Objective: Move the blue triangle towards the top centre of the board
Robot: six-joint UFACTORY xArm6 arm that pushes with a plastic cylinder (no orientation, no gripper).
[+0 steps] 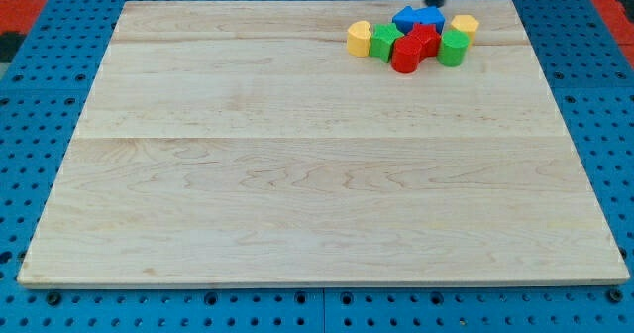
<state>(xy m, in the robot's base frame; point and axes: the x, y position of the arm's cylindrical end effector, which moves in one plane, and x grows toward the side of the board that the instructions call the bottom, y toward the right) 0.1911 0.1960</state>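
Note:
The blue triangle lies near the view's top, right of centre, at the back of a tight cluster of blocks. My tip is a dark rod coming down from the view's top edge, right behind the other blue block, which lies just right of the blue triangle. In front of the blue triangle sit two red blocks. A green block and a yellow block lie to their left. A green cylinder and a yellow block lie to their right.
The blocks rest on a pale wooden board, which lies on a blue perforated table. Red surfaces show at the view's top corners.

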